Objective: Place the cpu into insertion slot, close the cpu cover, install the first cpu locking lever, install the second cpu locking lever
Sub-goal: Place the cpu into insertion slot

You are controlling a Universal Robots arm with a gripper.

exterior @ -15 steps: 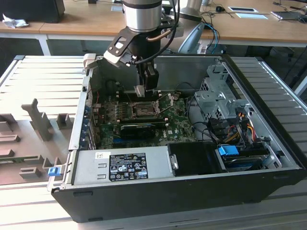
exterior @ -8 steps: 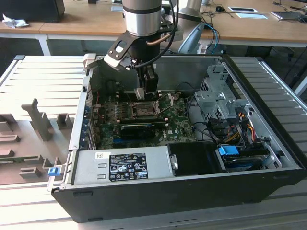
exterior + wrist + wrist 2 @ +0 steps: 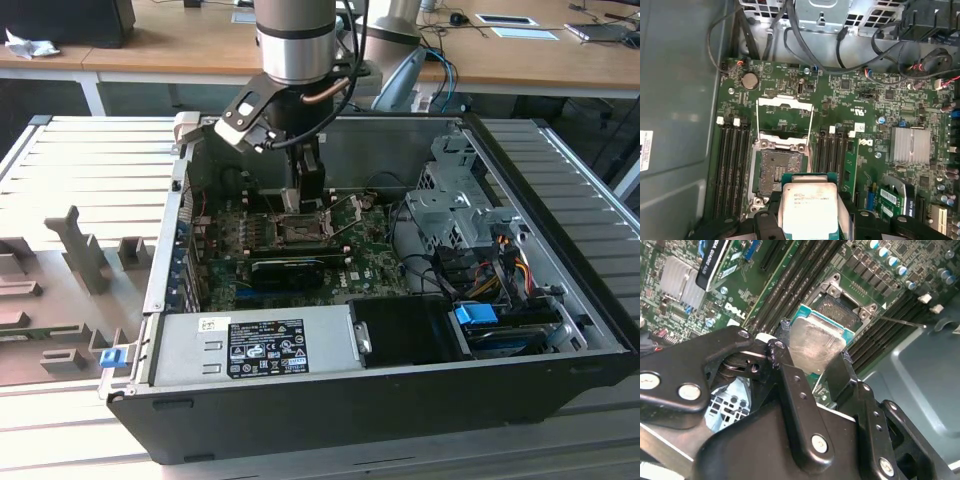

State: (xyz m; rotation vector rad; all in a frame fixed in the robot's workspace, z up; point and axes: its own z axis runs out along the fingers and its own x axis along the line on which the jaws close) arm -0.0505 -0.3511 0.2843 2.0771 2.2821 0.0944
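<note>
Inside the computer case [image 3: 400,400], the gripper [image 3: 814,347] clamps the cpu [image 3: 807,207] near the uncovered insertion slot [image 3: 780,167].

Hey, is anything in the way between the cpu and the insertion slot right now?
Nothing visible does. The hand holds the cpu close to the insertion slot, which lies bare, with the cpu cover swung open away from it.

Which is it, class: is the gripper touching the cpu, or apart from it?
Touching. In the second wrist view the gripper has both fingers pressed against opposite edges of the cpu, with no gap showing.
</note>
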